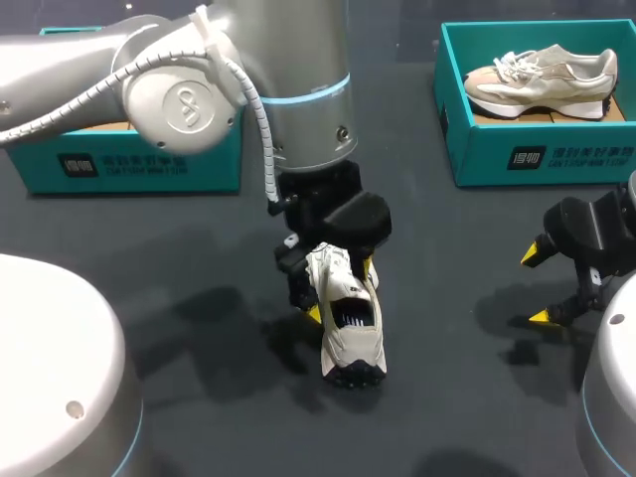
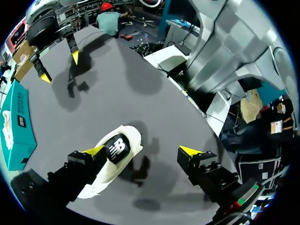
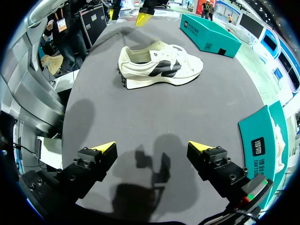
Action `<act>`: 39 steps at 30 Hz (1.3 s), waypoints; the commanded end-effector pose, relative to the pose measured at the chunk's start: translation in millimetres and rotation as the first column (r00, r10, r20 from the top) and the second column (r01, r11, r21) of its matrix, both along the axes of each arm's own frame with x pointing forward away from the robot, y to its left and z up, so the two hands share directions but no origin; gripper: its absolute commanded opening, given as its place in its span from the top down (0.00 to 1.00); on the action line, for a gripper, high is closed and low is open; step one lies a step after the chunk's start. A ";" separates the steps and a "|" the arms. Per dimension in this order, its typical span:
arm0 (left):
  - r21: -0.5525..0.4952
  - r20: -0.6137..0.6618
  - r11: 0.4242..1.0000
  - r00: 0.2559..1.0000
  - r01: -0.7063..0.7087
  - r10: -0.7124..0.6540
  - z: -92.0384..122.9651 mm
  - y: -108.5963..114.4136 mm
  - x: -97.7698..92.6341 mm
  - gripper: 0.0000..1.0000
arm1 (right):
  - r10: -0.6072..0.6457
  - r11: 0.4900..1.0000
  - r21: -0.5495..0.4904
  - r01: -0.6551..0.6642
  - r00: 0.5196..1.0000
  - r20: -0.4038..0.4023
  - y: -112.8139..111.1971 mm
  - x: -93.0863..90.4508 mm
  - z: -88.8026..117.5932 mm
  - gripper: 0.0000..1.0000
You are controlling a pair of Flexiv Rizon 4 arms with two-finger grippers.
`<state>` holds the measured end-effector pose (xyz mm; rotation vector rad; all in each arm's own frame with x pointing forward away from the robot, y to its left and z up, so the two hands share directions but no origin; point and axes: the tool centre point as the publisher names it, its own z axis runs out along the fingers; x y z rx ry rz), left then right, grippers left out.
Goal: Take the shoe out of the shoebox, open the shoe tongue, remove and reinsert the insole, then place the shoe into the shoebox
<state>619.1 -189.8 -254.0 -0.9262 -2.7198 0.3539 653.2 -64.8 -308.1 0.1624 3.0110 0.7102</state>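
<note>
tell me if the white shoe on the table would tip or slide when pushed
The shoe stands flat on a wide, lugged sole, so it would probably drag or pivot rather than tip. Its upper looks soft, so it likely gives when squeezed. The left tool has no finger against it; a push at one end may swing it round.

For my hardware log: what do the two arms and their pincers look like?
The left arm and right arm are silver, round-jointed; the left carries a white ribbed cable and blue ring. The left pincer and right pincer are black, yellow-tipped.
</note>
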 end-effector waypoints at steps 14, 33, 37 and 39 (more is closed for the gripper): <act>0.025 0.151 0.908 0.899 -0.418 0.410 -7.4 -11.0 -22.5 0.00 | -0.002 1.000 -0.003 0.002 1.000 0.002 0.4 -1.5 -0.2 0.00; 0.061 0.154 0.814 0.811 -0.578 0.565 -57.5 -27.4 -22.3 0.00 | -0.002 1.000 -0.003 0.002 1.000 0.002 0.4 -1.5 -0.2 0.00; 0.081 0.148 0.798 0.799 -0.597 0.582 -67.7 -31.1 -20.6 0.00 | -0.002 1.000 -0.003 0.002 1.000 0.002 0.4 -1.5 -0.2 0.00; 0.085 0.151 0.791 0.793 -0.606 0.591 -73.1 -33.2 -21.9 0.00 | -0.002 1.000 -0.003 0.002 1.000 0.002 0.4 -1.5 -0.2 0.00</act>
